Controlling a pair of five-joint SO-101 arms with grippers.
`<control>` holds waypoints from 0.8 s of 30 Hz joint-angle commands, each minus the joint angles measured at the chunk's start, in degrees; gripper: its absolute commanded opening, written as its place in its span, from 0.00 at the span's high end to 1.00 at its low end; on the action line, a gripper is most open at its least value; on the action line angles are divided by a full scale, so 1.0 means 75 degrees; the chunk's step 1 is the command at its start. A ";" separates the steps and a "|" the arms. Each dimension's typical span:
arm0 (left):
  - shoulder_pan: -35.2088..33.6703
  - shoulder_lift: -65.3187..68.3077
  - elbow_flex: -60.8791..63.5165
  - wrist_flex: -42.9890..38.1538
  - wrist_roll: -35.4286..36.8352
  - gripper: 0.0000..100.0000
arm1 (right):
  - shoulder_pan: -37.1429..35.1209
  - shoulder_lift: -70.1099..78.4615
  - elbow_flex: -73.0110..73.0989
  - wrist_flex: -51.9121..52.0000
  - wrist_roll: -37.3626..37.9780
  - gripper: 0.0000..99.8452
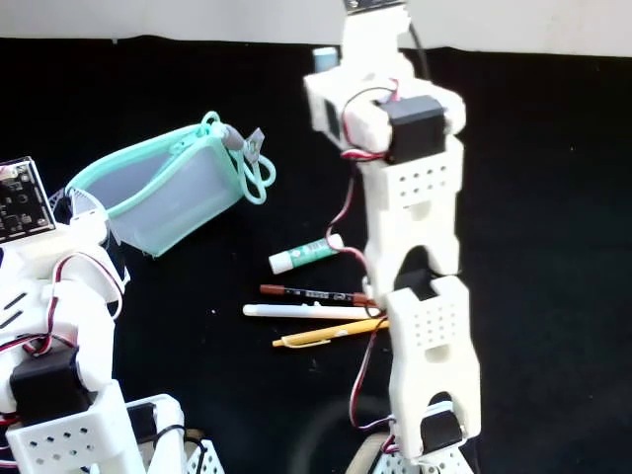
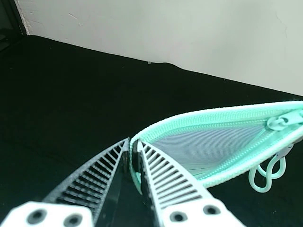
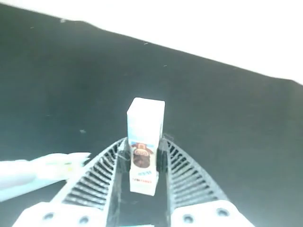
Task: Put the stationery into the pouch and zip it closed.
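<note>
Tally from my console: six loose items and two arms.
I count one mint-green pouch (image 1: 173,193), one glue stick (image 1: 306,255) and one eraser (image 3: 146,118). I make it three pens on the tabletop (image 1: 553,197): one brown pen (image 1: 311,293), one white pen (image 1: 301,310), one yellow pen (image 1: 326,336). The two arms carry one end effector each, which gives me a left end effector (image 2: 131,144) and a right end effector (image 3: 143,141).

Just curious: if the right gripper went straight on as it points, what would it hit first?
Nothing near: past the right gripper and the small white box it holds lies bare black table, then the pale wall, though depth is unclear.
</note>
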 commanded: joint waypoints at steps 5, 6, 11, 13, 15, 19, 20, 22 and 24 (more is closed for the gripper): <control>-0.0041 0.0018 0.0018 0.0047 -0.0035 0.99 | -0.1026 -0.0135 -0.0932 -0.0205 -0.0188 0.99; -0.0041 0.0018 0.0018 0.0047 -0.0035 0.99 | -0.1084 -0.0147 -0.0932 -0.0358 -0.0316 0.99; -0.0041 0.0018 0.0018 0.0047 -0.0035 0.99 | -0.1237 -0.0147 -0.0932 -0.0920 -0.0809 0.99; -0.0041 0.0018 0.0018 0.0047 -0.0035 0.99 | -0.1319 -0.0147 -0.0932 -0.1061 -0.0867 0.99; -0.0041 0.0018 0.0018 0.0047 -0.0035 0.99 | -0.1366 -0.0147 -0.0932 -0.1213 -0.0891 0.99; -0.0041 0.0018 0.0018 0.0047 -0.0023 0.99 | -0.1366 -0.0299 -0.0932 -0.1635 -0.1172 0.99; -0.0041 0.0018 0.0018 0.0047 -0.0023 0.99 | -0.1366 -0.0428 -0.0932 -0.1694 -0.1231 0.99; -0.0041 0.0018 0.0018 0.0047 -0.0023 0.99 | -0.1483 -0.0768 -0.0932 -0.1717 -0.1242 0.99; -0.0041 0.0018 0.0018 0.0035 -0.0023 0.99 | -0.1776 -0.1166 -0.0932 -0.1623 -0.1207 0.99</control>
